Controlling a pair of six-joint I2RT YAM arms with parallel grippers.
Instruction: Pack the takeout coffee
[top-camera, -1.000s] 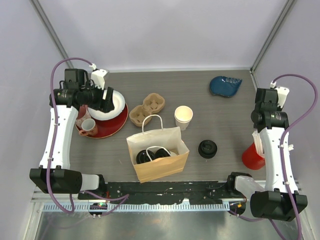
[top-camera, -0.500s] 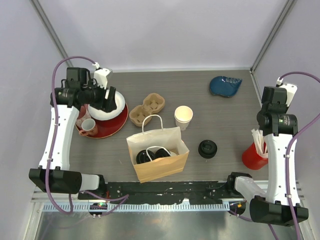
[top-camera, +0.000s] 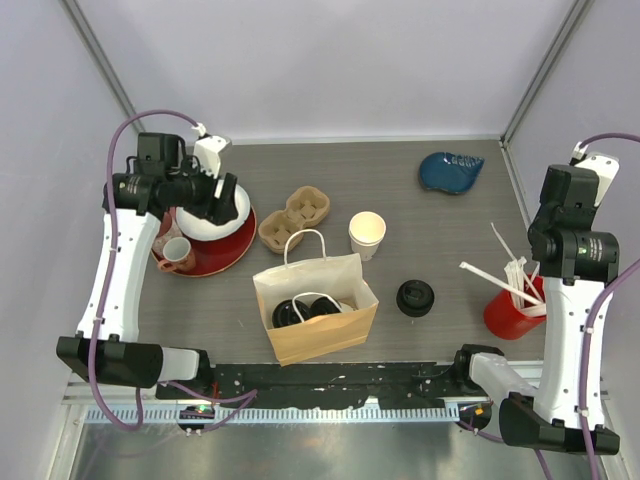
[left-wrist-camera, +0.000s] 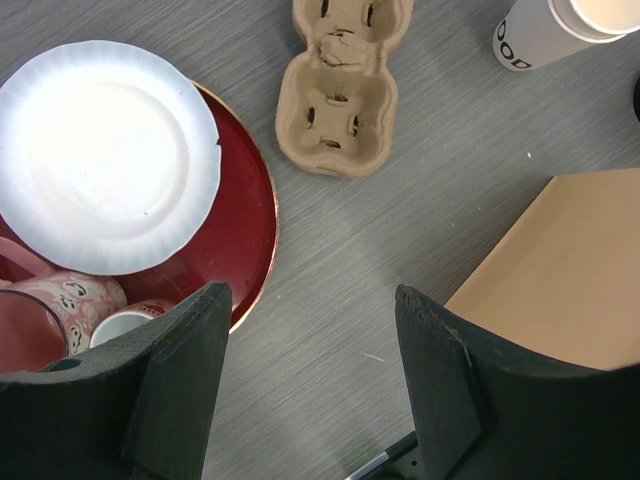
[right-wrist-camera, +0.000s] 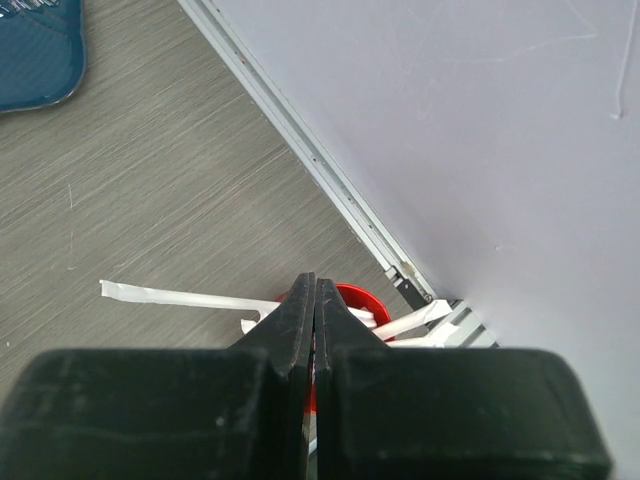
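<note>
The takeout coffee shows as two black-lidded cups (top-camera: 303, 309) standing inside the open brown paper bag (top-camera: 345, 325) near the table's front middle. The bag's side (left-wrist-camera: 570, 270) also fills the right of the left wrist view. My left gripper (top-camera: 222, 199) hangs open and empty over the plates at the left, well away from the bag; below the left gripper (left-wrist-camera: 312, 372) lie the plates and some bare table. My right gripper (right-wrist-camera: 314, 287) is shut, with nothing visible between its fingers, right above a red cup (right-wrist-camera: 368, 301) at the far right.
A lidless white paper cup (top-camera: 367, 234) stands behind the bag, and a stack of black lids (top-camera: 415, 297) lies to its right. Also here: a cardboard cup carrier (left-wrist-camera: 340, 85), a white paper plate (left-wrist-camera: 105, 170) on a red plate (left-wrist-camera: 250, 230), a pink mug (top-camera: 177, 253), wrapped straws (top-camera: 495, 276) in the red cup (top-camera: 505, 315), and a blue object (top-camera: 451, 170).
My right arm has swung toward the right wall, uncovering the red cup and its splayed straws. The left gripper has drifted slightly back and right over the plates, still open.
</note>
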